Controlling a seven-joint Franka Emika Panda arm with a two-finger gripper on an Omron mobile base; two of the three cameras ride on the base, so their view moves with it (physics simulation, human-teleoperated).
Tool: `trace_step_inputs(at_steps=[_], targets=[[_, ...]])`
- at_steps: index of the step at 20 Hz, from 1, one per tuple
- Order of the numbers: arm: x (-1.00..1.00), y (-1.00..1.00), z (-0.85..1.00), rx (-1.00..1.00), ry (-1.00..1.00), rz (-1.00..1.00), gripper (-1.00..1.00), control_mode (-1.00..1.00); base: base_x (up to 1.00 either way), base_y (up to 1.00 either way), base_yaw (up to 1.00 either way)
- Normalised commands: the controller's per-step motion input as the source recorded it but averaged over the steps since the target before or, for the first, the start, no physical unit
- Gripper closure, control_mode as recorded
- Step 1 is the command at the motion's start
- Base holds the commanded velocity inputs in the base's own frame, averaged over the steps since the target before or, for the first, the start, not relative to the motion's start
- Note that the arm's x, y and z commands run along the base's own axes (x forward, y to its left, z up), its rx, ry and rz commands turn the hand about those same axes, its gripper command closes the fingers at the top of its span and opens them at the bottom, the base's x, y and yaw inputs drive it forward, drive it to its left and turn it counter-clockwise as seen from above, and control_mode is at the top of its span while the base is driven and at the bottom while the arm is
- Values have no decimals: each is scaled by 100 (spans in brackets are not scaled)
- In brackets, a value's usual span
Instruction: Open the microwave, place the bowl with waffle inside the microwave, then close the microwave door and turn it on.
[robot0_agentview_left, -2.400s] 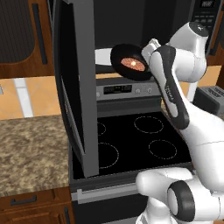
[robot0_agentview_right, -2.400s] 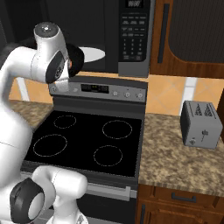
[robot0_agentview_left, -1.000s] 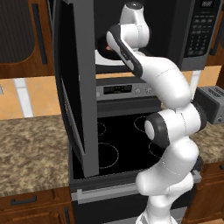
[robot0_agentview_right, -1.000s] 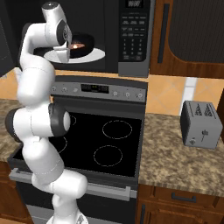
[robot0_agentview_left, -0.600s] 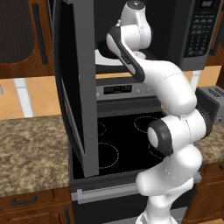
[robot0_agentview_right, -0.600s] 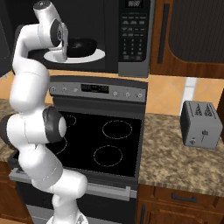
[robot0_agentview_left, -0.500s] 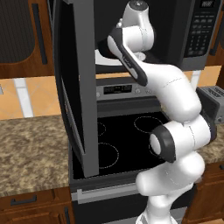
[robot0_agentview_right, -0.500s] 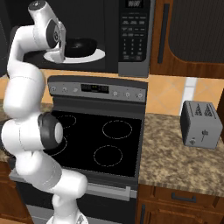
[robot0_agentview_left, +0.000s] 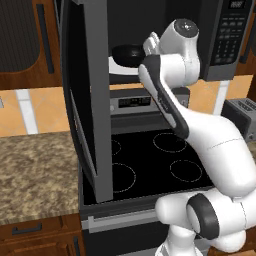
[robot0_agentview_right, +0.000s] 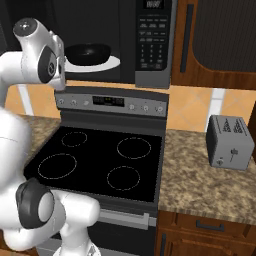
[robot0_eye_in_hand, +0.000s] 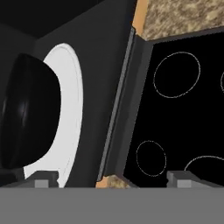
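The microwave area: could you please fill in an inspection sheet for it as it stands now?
Surface: black stovetop bare; granite counter on both sides.
Job's things: bowl sits on the white turntable inside the microwave; waffle not visible from here; microwave door wide open.
Clutter: grey toaster on the right counter.
Grippers: gripper open, holding nothing, just outside the cavity.
Cables: nothing seen.
Surroundings: dark wood cabinets, orange backsplash.

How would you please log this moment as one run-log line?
glossy black bowl: on white turntable | two-finger gripper: open, empty | black glass microwave door: open
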Motion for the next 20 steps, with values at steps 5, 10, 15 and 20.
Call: trace_step_inputs(at_steps=[5,10,15,20], targets=[[-53,18,-57,0,6,24,100,-100,0,0,0],[10,41,-99,0,11,20,100,-100,0,0,0],[4,64,-82,0,-2,17,100,-100,0,0,0],[0,56,-74,-3,-7,14,100,-100,0,0,0]])
